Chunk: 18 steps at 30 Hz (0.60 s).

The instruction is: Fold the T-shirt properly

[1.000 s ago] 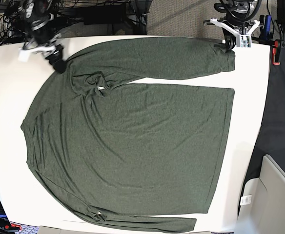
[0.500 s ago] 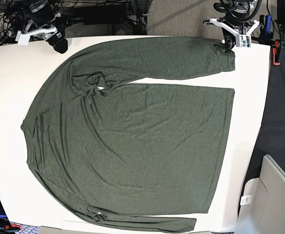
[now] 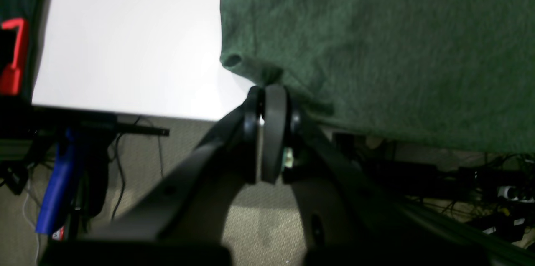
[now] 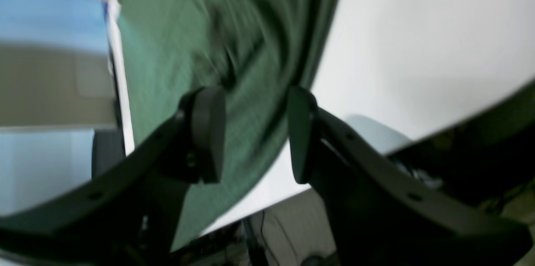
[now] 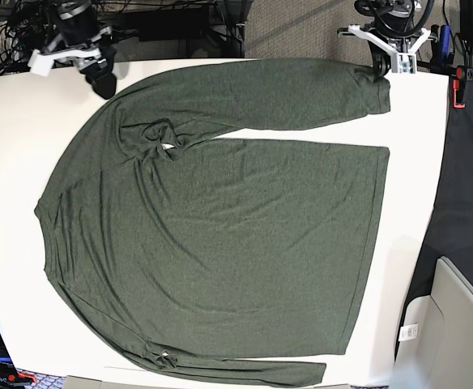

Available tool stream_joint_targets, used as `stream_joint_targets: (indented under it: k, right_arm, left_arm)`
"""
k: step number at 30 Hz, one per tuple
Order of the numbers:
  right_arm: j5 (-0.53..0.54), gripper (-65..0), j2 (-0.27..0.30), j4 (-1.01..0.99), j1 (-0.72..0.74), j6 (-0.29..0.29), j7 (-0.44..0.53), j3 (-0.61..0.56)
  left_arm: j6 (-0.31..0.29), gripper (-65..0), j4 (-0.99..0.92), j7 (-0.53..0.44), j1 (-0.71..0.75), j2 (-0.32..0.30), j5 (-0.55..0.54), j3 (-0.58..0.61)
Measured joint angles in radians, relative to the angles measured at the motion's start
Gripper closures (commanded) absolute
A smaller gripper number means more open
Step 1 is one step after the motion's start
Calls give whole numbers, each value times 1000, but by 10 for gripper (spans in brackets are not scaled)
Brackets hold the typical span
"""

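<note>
The T-shirt [image 5: 220, 227], dark olive green with long sleeves, lies spread flat on the white table [image 5: 10, 162]. One sleeve runs along the far edge and the other along the near edge. At the far right, my left gripper [image 5: 385, 69] is shut on the far sleeve's cuff. In the left wrist view its closed tips [image 3: 271, 92] pinch the cuff edge of the T-shirt [image 3: 376, 49], which puckers beside them. My right gripper [image 5: 101, 79] hovers at the far left by the shoulder edge. It stands open [image 4: 255, 132] over the blurred cloth of the T-shirt [image 4: 175, 40], holding nothing.
A red clamp [image 5: 459, 89] grips the table's far right corner, with a black cloth [image 5: 463, 203] hanging down that side. A white box [image 5: 451, 332] stands at the near right. Cables and arm bases crowd the area behind the far edge.
My right gripper pulled back from the shirt's shoulder toward the far edge, then shifted slightly right. My left gripper edged left and back with the cuff, still shut.
</note>
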Motion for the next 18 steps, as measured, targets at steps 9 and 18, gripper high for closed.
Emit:
stream_joint_targets:
  k: [9, 18]
  right_arm:
    - [89, -253, 0, 42, -159, -105, 8, 105]
    - [204, -253, 51, 54, -286, -112, -3, 164]
  left_arm:
    - [0, 0, 0, 0, 9, 1, -1, 0]
    - [0, 0, 0, 0, 9, 3, 0, 2]
